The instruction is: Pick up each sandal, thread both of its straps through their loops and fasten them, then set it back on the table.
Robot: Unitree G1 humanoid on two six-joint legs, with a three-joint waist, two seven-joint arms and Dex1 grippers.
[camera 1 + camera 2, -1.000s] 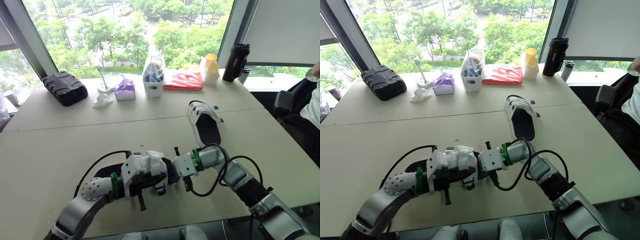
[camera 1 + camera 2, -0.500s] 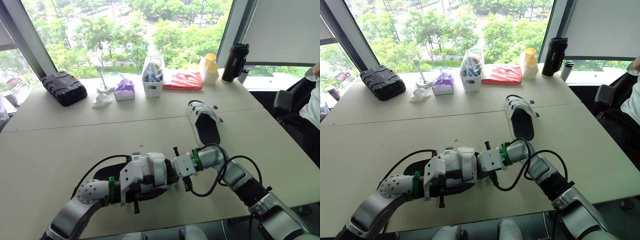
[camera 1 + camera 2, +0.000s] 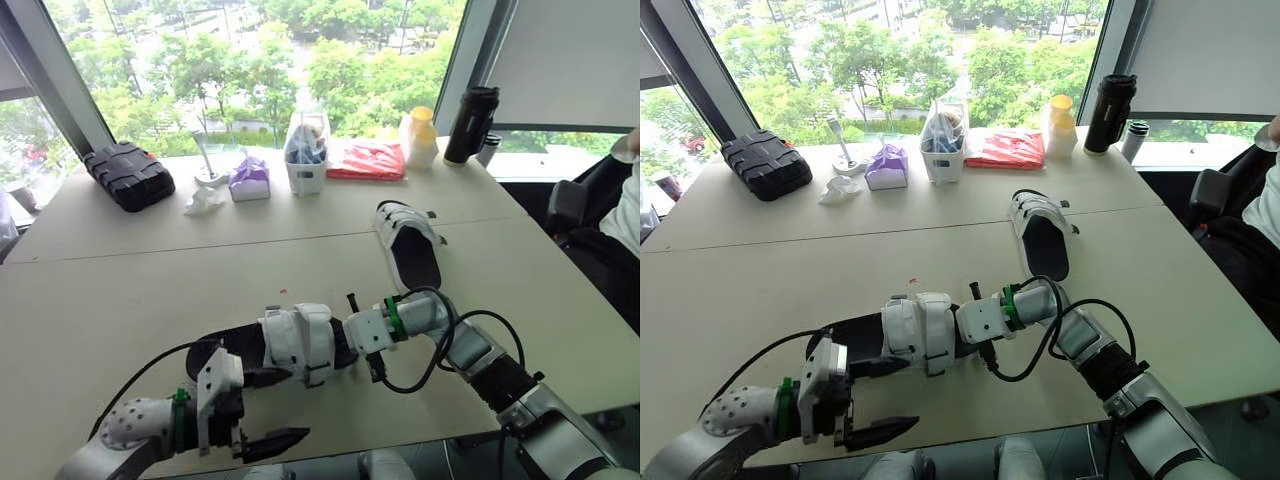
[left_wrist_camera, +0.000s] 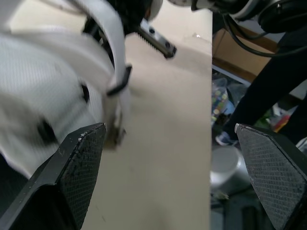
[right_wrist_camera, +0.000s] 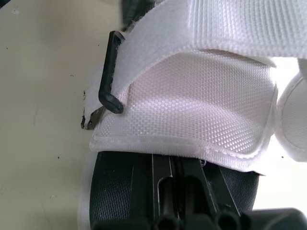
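Observation:
A black-soled sandal [image 3: 300,342] with white straps lies on the table near its front edge. Its straps are wrapped over the footbed, and a black loop [image 5: 109,76] shows at the strap's end. My left gripper [image 3: 272,408] stands open just in front of the sandal, apart from it, with nothing between its fingers [image 4: 79,165]. My right gripper [image 3: 342,342] is shut, its tips lying against the sandal's right end under the white strap [image 5: 192,91]. The second sandal [image 3: 410,245] lies farther back on the right, untouched.
Along the window edge stand a black case [image 3: 130,175], a purple pack [image 3: 250,178], a white container [image 3: 308,155], a red packet [image 3: 367,160], a yellow-capped bottle [image 3: 420,138] and a black flask [image 3: 472,125]. A person's sleeve [image 3: 630,215] shows at the far right.
My left gripper let go of the sandal, opened wide and drew back toward the table's front edge. The sandal stayed on the table. My right arm has not moved.

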